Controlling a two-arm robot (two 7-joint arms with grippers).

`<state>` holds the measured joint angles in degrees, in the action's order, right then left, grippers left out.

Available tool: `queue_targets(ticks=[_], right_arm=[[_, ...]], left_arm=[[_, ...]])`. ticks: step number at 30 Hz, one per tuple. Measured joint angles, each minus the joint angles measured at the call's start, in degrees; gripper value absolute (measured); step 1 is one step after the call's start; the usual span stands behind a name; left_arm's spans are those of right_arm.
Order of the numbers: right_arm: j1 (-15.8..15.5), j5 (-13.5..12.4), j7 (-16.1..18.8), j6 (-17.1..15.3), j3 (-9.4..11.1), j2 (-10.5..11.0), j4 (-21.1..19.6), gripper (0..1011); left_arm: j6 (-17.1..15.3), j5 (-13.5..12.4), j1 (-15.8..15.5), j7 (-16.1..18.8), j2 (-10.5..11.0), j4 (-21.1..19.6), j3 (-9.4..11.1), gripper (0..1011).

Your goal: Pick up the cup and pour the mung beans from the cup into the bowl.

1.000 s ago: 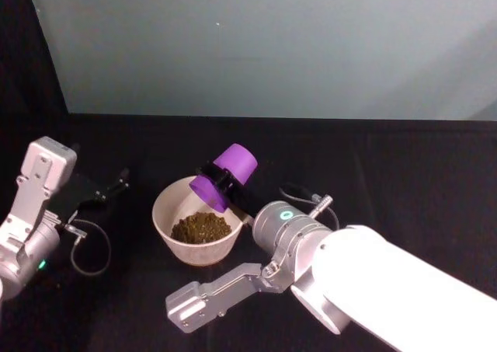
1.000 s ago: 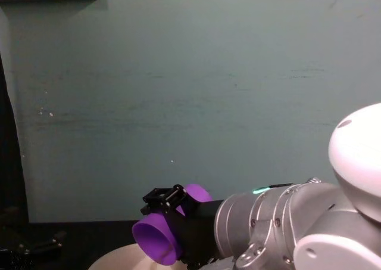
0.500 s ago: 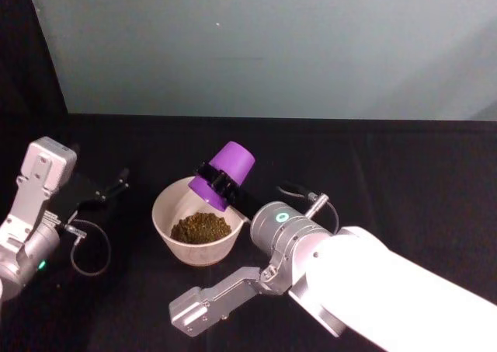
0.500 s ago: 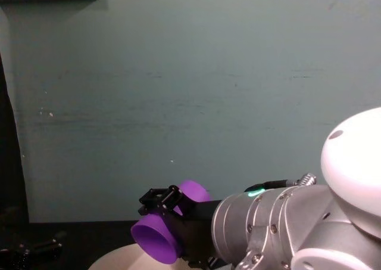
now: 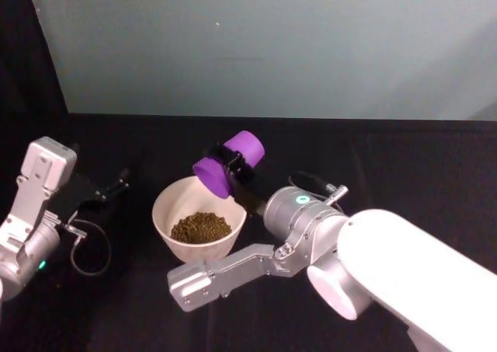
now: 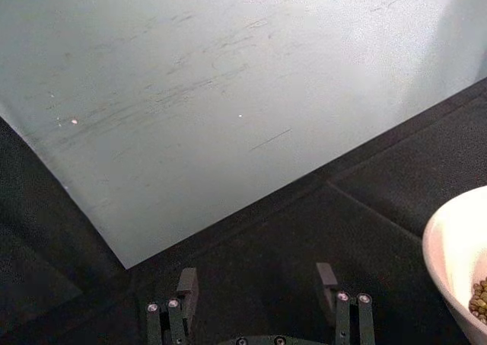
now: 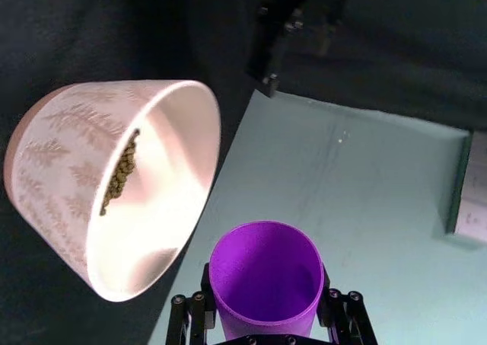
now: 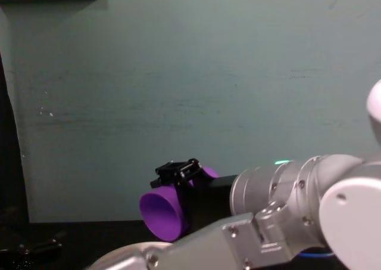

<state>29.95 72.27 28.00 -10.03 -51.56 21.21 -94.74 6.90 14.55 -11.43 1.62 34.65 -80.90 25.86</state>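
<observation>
1. Fingers [image 7: 332, 314] of the right gripper [image 7: 266, 330] are clamped on the purple cup [image 5: 227, 163], one on each side of its body.
2. From the head view, the cup hangs tipped on its side above the bowl's [image 5: 165, 220] rim at about 1 o'clock, mouth facing toward 8 o'clock.
3. The right wrist view looks straight into the cup [image 7: 264, 287], and its inside looks empty.
4. The mung beans [image 5: 200, 227] lie heaped in the bottom of the bowl on the black counter [image 5: 404, 165].
5. Judged from this, the pour is finished or nearly so.
6. The next move probably calls for turning the cup upright and carrying it clear of the rim to set it down.
7. The left gripper [image 6: 259, 314] rests idle at 9 o'clock of the bowl, its fingers spread apart and holding nothing.
</observation>
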Motion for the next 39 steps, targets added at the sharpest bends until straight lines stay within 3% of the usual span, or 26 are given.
queue_targets(ticks=[5, 17, 39], right_arm=[[-1.3, -3.8, -0.6, -0.6, 2.6, -0.3, -0.7, 726], [-2.5, -10.2, -0.8, -0.5, 6.1, -1.1, -0.9, 726], [-4.4, -22.6, 2.5, -3.0, 12.2, -1.8, -1.7, 726]], left_arm=[[0.0, 0.0, 0.0, 0.0, 0.0, 0.0, 0.0, 1011], [0.0, 0.0, 0.0, 0.0, 0.0, 0.0, 0.0, 1011], [0.0, 0.0, 0.0, 0.0, 0.0, 0.0, 0.0, 1011]])
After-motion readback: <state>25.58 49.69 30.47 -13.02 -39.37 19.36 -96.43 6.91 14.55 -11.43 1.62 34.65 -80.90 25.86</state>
